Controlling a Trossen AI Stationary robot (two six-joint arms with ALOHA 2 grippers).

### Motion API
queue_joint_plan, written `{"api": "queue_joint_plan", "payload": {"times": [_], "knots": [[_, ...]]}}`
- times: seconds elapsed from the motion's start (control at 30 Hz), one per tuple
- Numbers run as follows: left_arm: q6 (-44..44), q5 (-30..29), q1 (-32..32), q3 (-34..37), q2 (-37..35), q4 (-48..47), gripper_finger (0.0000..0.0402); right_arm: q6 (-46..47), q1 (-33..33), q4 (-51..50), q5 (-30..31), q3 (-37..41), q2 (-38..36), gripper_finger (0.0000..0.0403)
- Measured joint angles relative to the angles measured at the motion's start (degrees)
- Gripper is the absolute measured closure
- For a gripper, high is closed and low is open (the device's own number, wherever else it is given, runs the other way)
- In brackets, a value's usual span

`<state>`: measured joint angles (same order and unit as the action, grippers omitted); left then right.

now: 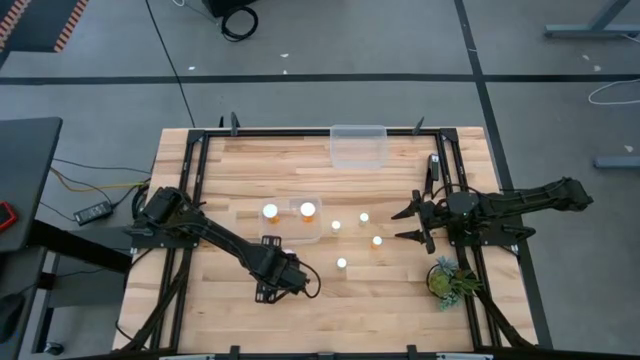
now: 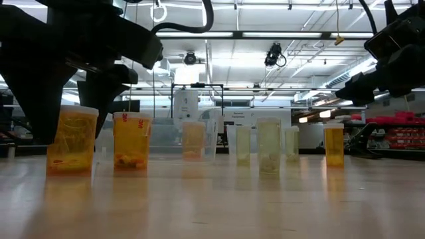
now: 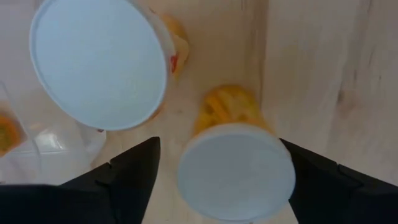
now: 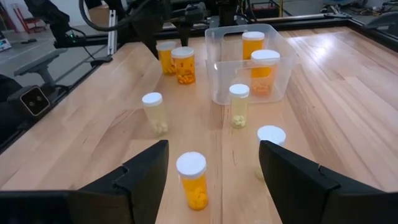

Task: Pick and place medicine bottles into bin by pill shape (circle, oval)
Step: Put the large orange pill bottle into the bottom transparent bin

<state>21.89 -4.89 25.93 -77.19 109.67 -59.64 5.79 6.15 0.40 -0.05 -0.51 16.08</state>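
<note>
Several medicine bottles with white caps stand on the wooden table. Two orange ones (image 4: 264, 68) stand inside a clear bin (image 1: 318, 232) at the table's middle. Small ones stand to its right (image 1: 336, 225) (image 1: 364, 217) (image 1: 377, 240) (image 1: 342, 263). Two more orange bottles stand under my left arm. My left gripper (image 1: 272, 248) is open, pointing down, with its fingers on either side of one bottle's cap (image 3: 236, 171). The other bottle (image 3: 99, 59) stands beside it. My right gripper (image 1: 415, 222) is open and empty at the right, facing the bottles.
A second clear bin (image 1: 358, 145) stands at the table's far edge. A small green plant (image 1: 448, 280) sits at the near right, beside my right arm. Bare wood lies along the near edge and at the far left.
</note>
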Motion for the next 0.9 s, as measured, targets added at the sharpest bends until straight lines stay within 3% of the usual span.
{"api": "queue_joint_plan", "payload": {"times": [0.23, 0.47, 0.77, 0.9], "knots": [[-0.1, 0.1, 0.0, 0.0, 0.0, -0.2, 0.015, 0.0, 0.0, 0.0, 0.0, 0.0, 0.1, 0.0146], [-2.1, 3.8, 0.0, 0.0, -0.2, -0.4, 0.0199, 0.0, 0.0, 0.0, 0.0, 0.0, 0.1, 0.0146], [-3.0, 5.2, -0.8, -3.6, -0.3, -7.4, 0.0174, 0.0, 0.0, 0.0, 0.0, 0.0, 0.1, 0.0146], [-3.2, 5.2, -1.4, -6.3, -0.3, -12.3, 0.0185, 0.0, 0.0, 0.0, 0.0, 0.0, 0.1, 0.0146]]}}
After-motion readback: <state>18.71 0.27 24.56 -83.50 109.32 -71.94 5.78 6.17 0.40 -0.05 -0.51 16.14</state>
